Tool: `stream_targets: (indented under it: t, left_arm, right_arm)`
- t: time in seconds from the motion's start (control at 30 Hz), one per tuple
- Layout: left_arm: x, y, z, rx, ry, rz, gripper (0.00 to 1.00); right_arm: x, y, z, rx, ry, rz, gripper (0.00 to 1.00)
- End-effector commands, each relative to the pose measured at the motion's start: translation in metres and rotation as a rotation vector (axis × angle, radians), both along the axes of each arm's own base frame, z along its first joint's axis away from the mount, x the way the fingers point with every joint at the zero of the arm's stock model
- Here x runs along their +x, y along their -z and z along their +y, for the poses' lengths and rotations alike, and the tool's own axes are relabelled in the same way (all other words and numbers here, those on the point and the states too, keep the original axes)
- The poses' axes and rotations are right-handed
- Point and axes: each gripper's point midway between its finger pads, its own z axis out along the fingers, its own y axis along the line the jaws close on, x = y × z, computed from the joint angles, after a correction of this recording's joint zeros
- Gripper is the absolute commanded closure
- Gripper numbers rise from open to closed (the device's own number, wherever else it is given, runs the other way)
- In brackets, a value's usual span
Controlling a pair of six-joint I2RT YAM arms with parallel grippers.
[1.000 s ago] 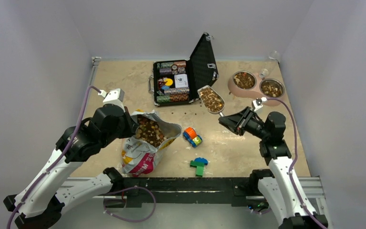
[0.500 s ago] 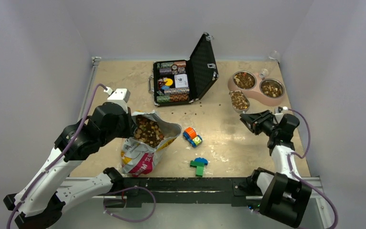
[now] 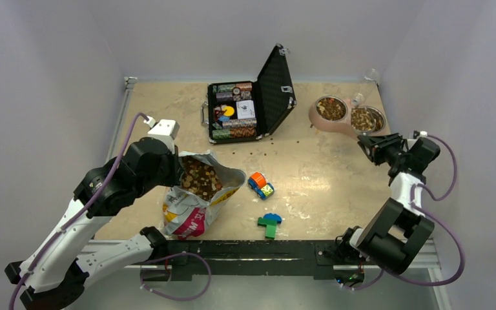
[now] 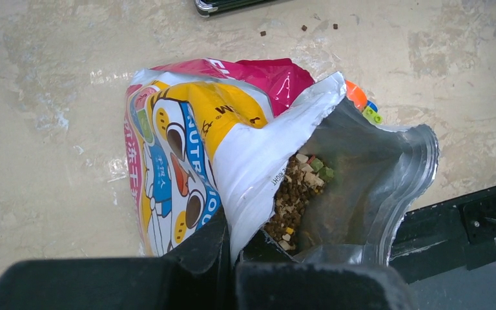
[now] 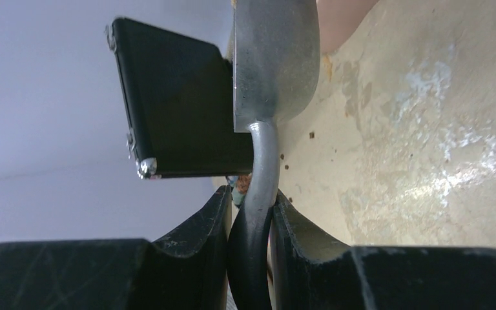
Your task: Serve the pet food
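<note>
Over the feeder (image 3: pixel 340 126) now, scoop (image 5: pixel 274 64) in right claw (image 5: pixel 252 201)

2 arms (image 3: pixel 71 223), white shells (image 3: pixel 51 248), black joints (image 3: pixel 143 165), purple cables (image 3: pixel 124 142)

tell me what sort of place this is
Likely a robot test cell, not a home: plain white walls box in a tabletop holding unrelated props: a poker chip case, a toy car, a double pet bowl.

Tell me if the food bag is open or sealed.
Open. The bag mouth gapes, pet food visible inside; the left hand pinches its rim.
</note>
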Motion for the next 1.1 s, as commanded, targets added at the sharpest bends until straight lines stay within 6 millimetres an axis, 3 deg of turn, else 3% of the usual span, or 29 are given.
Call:
stream_targets:
  t: [0.0, 0.63, 1.07]
  left_arm:
    - [0.014, -0.056, -0.002, -0.111, -0.023, -0.190, 1.00]
    - [0.022, -0.042, -0.010, -0.162, -0.074, -0.163, 1.00]
    - [0.026, -0.043, -0.016, -0.182, -0.088, -0.152, 1.00]
  right_arm:
    - [0.015, -0.019, -0.026, -0.089, 0.051, 0.032, 1.00]
    - [0.031, -0.007, -0.082, -0.128, 0.178, 0.388, 1.00]
    - [0.053, -0.006, -0.076, -0.084, 0.151, 0.500, 1.00]
